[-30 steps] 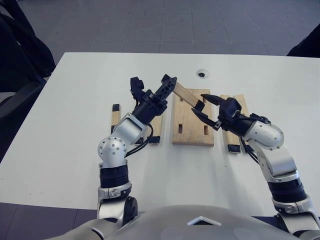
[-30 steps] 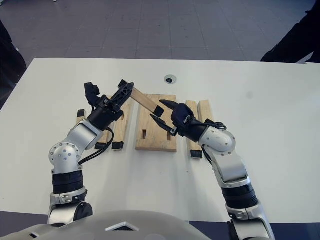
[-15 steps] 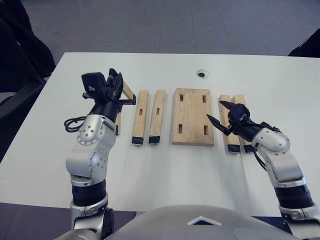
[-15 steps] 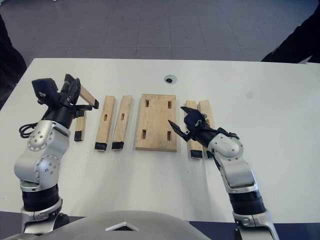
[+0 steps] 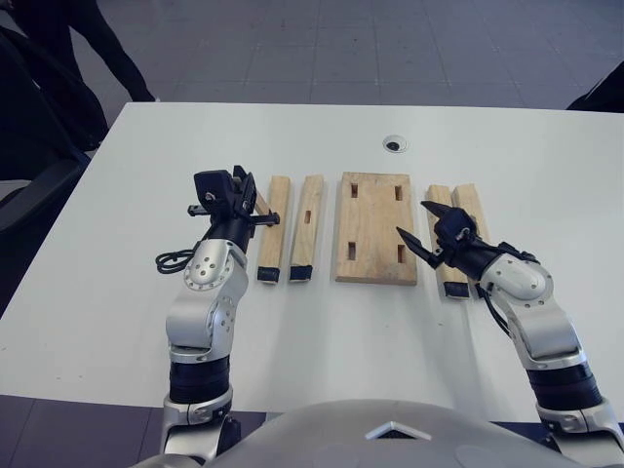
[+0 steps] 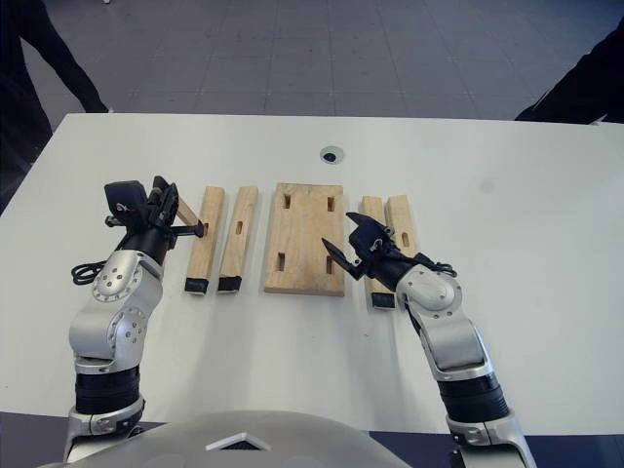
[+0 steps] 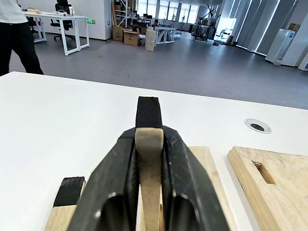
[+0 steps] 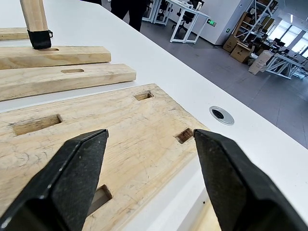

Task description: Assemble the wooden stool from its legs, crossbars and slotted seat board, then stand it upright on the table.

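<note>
The slotted seat board (image 5: 374,228) lies flat mid-table. Two wooden legs (image 5: 276,227) (image 5: 308,226) with black caps lie side by side left of it, and two more (image 5: 441,244) (image 5: 469,213) lie to its right. My left gripper (image 5: 240,199) is at the left end of that row, shut on a black-capped crossbar (image 7: 147,144), its lower end at the slot of a left leg. Under it lies one more capped piece (image 7: 67,191). My right gripper (image 5: 413,220) is open, its fingers (image 8: 79,173) spread over the board's right edge with nothing between them.
A round cable hole (image 5: 393,144) sits in the white table (image 5: 117,292) behind the board. A dark chair (image 5: 29,175) stands off the table's left side. The near half of the table is bare.
The left gripper carried its crossbar from over the seat board out to the far left, then came back beside the left legs. The right gripper drew back from the board's middle to its right edge.
</note>
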You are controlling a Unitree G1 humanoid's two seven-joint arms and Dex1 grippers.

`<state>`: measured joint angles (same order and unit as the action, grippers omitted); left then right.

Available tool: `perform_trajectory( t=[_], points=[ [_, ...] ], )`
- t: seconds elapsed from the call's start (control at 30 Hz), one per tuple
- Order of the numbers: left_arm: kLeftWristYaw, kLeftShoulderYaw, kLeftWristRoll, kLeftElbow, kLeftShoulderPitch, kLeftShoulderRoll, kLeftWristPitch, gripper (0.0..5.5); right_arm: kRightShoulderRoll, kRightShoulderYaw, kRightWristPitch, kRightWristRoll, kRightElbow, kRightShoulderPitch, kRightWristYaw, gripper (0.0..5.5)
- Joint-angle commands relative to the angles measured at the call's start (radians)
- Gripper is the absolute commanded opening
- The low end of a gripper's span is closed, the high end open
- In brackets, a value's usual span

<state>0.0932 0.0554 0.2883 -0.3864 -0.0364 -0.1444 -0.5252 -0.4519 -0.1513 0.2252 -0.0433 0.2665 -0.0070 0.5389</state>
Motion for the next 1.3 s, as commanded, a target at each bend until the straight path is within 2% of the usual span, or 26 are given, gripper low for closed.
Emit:
perform_trajectory(
  t=[0.03, 0.6, 1.03, 1.3],
  points=[
    [-0.01, 0.005, -0.019, 0.031, -0.02, 0.017, 0.01, 0.42, -0.002, -0.002, 0.019, 0.004, 0.006, -0.004, 0.003, 3.27],
    [-0.016, 0.011, -0.024, 0.045, -0.032, 0.056, -0.017, 0.42, -0.008, -0.001, 0.018, 0.005, 0.001, -0.002, 0.007, 3.27],
    [-0.016, -0.001, -0.092, 0.079, 0.007, 0.041, -0.086, 0.42, -0.007, 0.003, 0.018, 0.003, -0.004, -0.004, 0.005, 3.27],
    [-0.059, -0.059, -0.186, 0.159, 0.116, -0.012, -0.009, 0.42, -0.007, 0.006, 0.019, 0.003, -0.011, -0.008, 0.004, 3.27]
  ],
)
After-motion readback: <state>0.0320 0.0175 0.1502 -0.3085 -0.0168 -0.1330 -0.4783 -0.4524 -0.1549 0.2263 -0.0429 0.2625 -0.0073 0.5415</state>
